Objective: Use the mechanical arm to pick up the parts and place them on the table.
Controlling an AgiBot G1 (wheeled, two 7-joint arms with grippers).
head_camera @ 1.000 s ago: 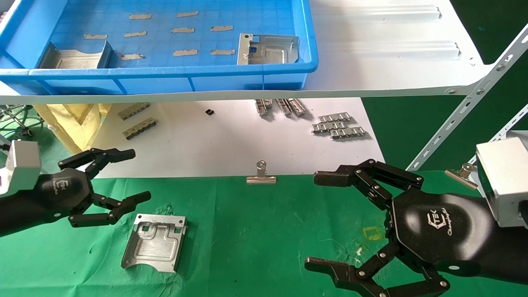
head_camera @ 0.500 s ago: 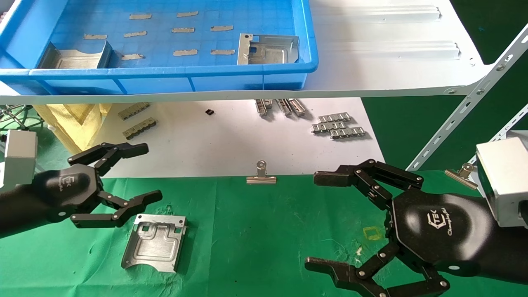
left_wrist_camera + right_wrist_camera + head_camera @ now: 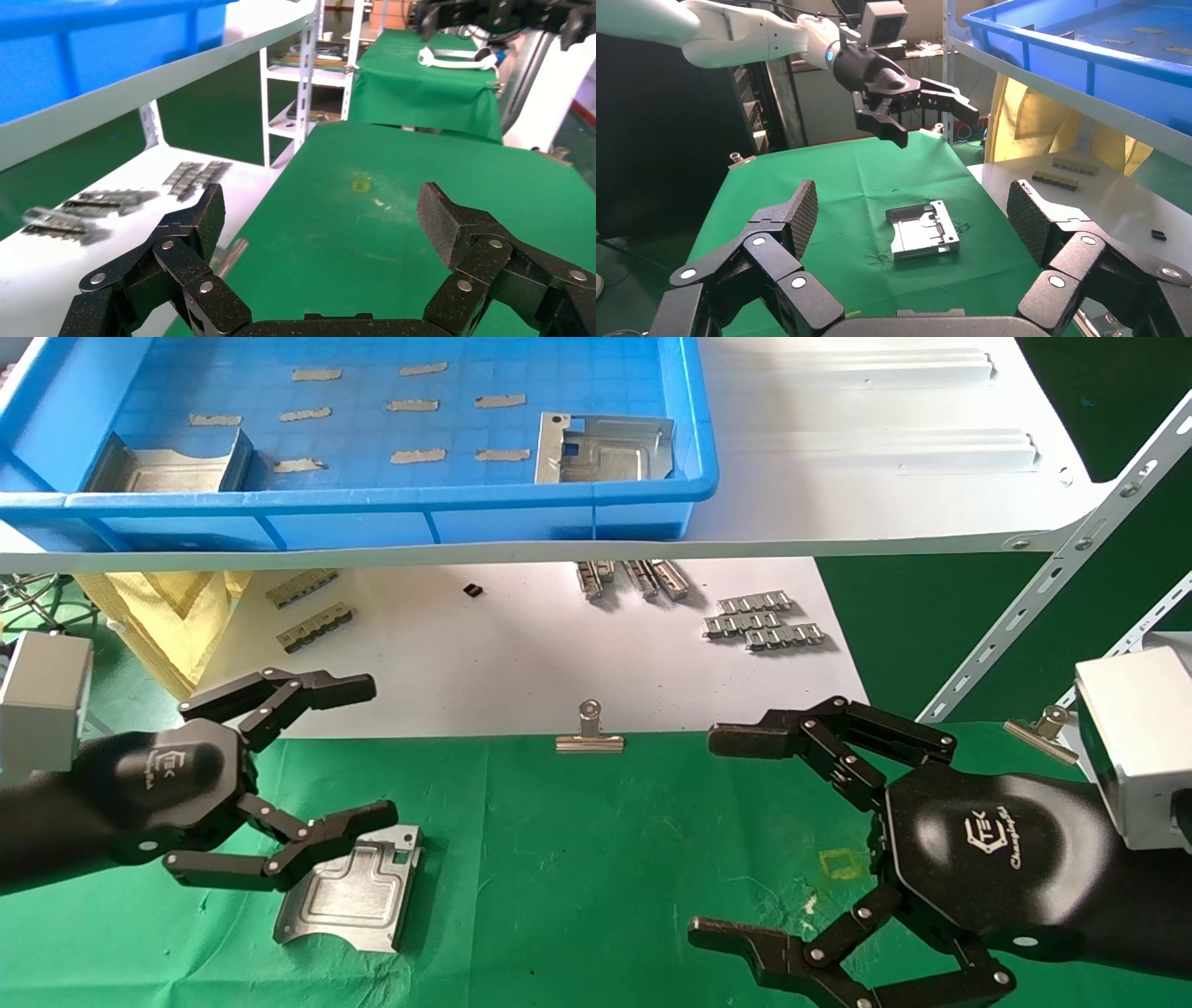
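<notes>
One silver part point(image 3: 349, 896) lies flat on the green table point(image 3: 605, 822); it also shows in the right wrist view point(image 3: 924, 229). Two more parts sit in the blue bin point(image 3: 391, 509) on the shelf, one at its right point(image 3: 605, 449) and one at its left point(image 3: 172, 467). My left gripper point(image 3: 377, 750) is open and empty. It hovers above the table part's upper left corner, clear of it in the right wrist view point(image 3: 916, 112). My right gripper point(image 3: 712, 836) is open and empty over the table's right side.
A white shelf board point(image 3: 885, 458) carries the bin, with a slanted strut point(image 3: 1052, 579) at the right. Below lies a white sheet point(image 3: 484, 654) with small ridged strips point(image 3: 764, 621). A binder clip point(image 3: 589, 733) and a yellow mark point(image 3: 843, 864) are on the cloth.
My left gripper has moved right and a little up, and its lower finger now overlaps the table part's corner in the head view. The right arm and the parts have not moved.
</notes>
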